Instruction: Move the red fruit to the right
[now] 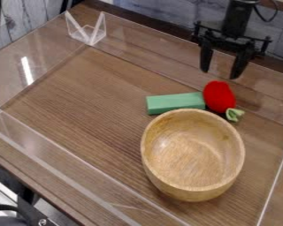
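The red fruit [219, 94] is a small red toy lying on the wooden table, its green leafy end [233, 114] pointing toward the front right. It touches the right end of a flat green block [176, 102]. My gripper [225, 65] hangs straight down behind and above the fruit, apart from it. Its two dark fingers [208, 58] stand spread open with nothing between them.
A round wooden bowl [193, 154] sits just in front of the fruit and block. Clear plastic walls [32, 66] edge the table on the left, front and right. A small clear stand [86, 29] is at the back left.
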`<state>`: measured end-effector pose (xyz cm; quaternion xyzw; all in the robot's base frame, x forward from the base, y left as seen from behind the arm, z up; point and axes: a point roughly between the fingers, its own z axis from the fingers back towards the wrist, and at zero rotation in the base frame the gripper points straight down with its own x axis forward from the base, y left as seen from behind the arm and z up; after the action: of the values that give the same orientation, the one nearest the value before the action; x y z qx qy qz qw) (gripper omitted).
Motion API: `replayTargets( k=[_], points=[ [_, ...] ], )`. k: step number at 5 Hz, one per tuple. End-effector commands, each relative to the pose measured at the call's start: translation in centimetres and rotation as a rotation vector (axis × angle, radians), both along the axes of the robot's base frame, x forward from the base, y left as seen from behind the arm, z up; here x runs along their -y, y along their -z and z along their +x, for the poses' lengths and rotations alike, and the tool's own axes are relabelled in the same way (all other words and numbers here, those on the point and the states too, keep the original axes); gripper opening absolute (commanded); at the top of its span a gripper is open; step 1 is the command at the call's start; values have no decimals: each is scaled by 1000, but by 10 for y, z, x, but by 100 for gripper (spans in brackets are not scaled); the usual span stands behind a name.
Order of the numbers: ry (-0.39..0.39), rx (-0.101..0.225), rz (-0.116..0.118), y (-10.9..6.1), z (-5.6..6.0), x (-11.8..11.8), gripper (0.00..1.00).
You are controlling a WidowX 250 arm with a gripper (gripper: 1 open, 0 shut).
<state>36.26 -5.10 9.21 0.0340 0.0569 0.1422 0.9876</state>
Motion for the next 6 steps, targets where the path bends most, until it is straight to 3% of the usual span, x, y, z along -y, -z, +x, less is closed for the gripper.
replayTargets(
  k=[1,2,3,4,5,6],
  points=[
    [-47,129,-32,-62,7,1,100],
    [10,156,-55,-75,-2,-20,100],
    [87,177,-74,-68,-15,-56,100],
    [61,216,-76,-70,-23,-82,100],
    [54,238,-74,-67,-27,-90,100],
    [88,220,-72,-58,-27,-89,100]
  ],
)
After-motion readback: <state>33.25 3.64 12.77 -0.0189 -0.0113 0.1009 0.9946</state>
